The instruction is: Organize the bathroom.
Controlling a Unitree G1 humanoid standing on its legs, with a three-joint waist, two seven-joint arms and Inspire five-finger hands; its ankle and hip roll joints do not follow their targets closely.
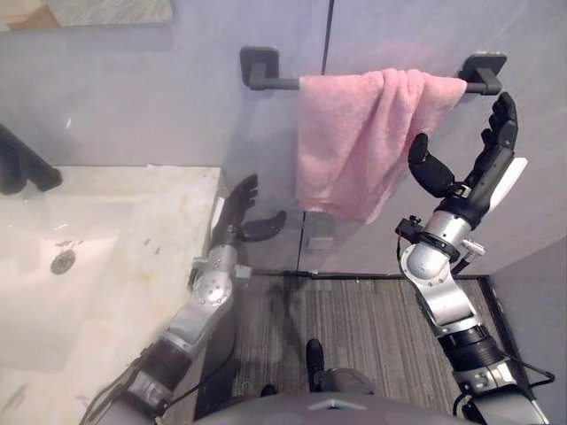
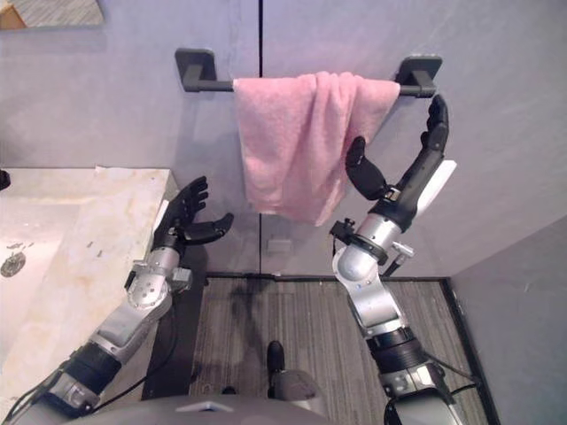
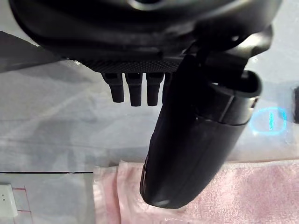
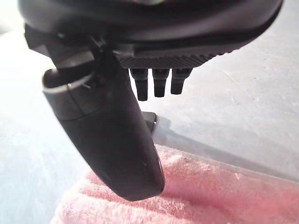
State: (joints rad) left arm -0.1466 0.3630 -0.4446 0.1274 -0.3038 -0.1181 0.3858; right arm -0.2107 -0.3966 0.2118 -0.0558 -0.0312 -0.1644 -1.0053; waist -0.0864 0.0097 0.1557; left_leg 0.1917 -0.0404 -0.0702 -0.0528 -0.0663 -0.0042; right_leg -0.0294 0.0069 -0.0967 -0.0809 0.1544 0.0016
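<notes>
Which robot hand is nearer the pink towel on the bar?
The right robot hand: it is raised beside the pink towel near the bar's right end, fingers open. The left robot hand is lower, off the towel's left edge.

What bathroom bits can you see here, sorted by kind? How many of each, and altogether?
Pink towel: 1, draped over the rail
Black towel rail: 1, on the wall
Pale countertop: 1
Sink: 1, set in it
Robot hands: 2, left hand and right hand, both open, holding nothing
Total: 6
</notes>
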